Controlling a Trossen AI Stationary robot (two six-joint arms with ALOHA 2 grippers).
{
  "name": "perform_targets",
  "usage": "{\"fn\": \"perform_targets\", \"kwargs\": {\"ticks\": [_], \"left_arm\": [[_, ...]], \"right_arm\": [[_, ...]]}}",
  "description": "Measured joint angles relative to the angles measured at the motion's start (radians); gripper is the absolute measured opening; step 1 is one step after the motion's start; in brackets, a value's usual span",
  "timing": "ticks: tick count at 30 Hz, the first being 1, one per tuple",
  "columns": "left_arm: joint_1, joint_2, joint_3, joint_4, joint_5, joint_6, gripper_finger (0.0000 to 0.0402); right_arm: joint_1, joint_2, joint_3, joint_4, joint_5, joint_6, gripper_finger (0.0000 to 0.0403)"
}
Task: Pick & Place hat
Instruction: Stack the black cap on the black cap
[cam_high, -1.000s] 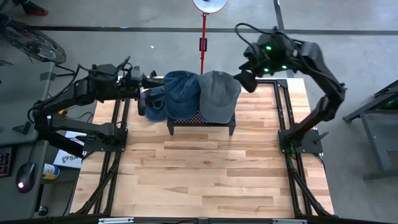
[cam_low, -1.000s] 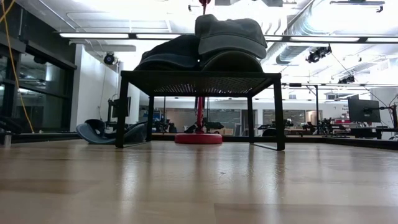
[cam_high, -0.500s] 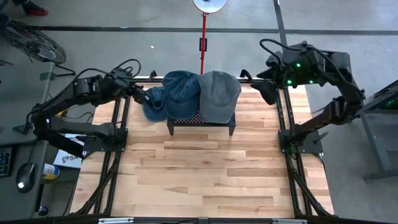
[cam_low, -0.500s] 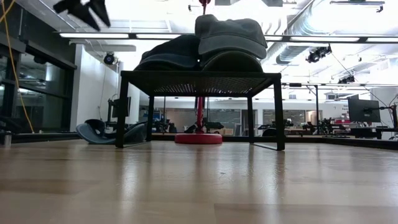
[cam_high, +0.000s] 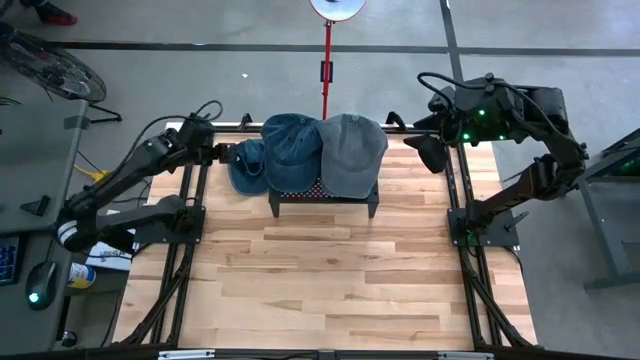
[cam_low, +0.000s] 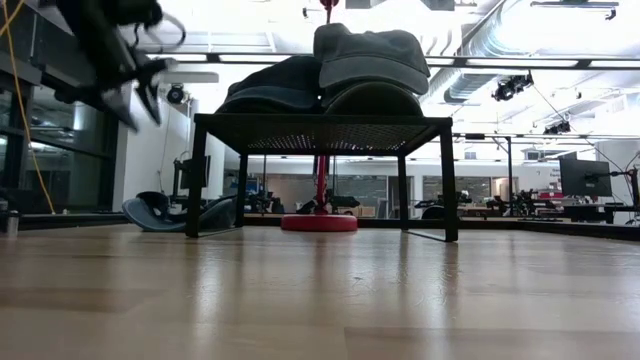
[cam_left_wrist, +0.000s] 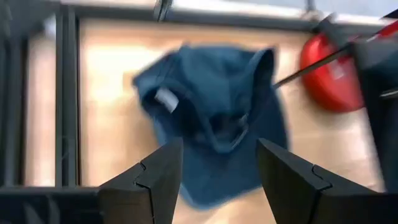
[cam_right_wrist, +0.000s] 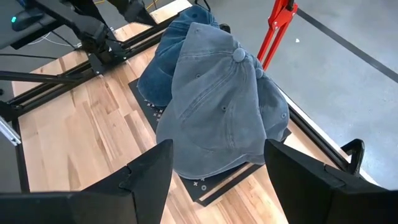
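Observation:
A grey cap (cam_high: 352, 150) and a blue denim cap (cam_high: 292, 148) lie overlapping on a black mesh stand (cam_high: 322, 196) at the far middle of the table; both show in the right wrist view, grey (cam_right_wrist: 217, 106) over blue (cam_right_wrist: 163, 62). Another blue cap (cam_high: 243, 168) lies upside down on the table left of the stand, its inside showing in the left wrist view (cam_left_wrist: 211, 106). My left gripper (cam_high: 224, 153) is open just left of it, above the table (cam_low: 135, 85). My right gripper (cam_high: 426, 152) is open and empty right of the stand.
A red lamp stand (cam_high: 326, 60) rises behind the table's far edge; its base shows in the left wrist view (cam_left_wrist: 329, 68). Black frame rails (cam_high: 190, 200) run along the left and right edges. Bare wood (cam_high: 330, 280) fills the near half of the table.
My left gripper has drawn back from over the blue cap on the table toward the left edge and has come down into the low view. My right gripper has moved away from the grey cap toward the table's right edge. The caps have stayed in place.

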Motion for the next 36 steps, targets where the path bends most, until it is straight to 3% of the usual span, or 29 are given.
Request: {"fn": "perform_targets", "kwargs": {"ticks": [9, 21, 36], "left_arm": [[0.197, 0.007, -0.213, 0.130, 0.222, -0.016, 0.0198], [0.244, 0.007, -0.416, 0.307, 0.289, -0.068, 0.0198], [0.244, 0.008, -0.536, 0.445, 0.344, -0.125, 0.0198]], "right_arm": [[0.000, 0.000, 0.000, -0.010, 0.000, 0.010, 0.0243], [0.000, 0.000, 0.000, -0.013, 0.040, 0.006, 0.0243], [0.000, 0.000, 0.000, -0.013, 0.078, 0.016, 0.0243]]}}
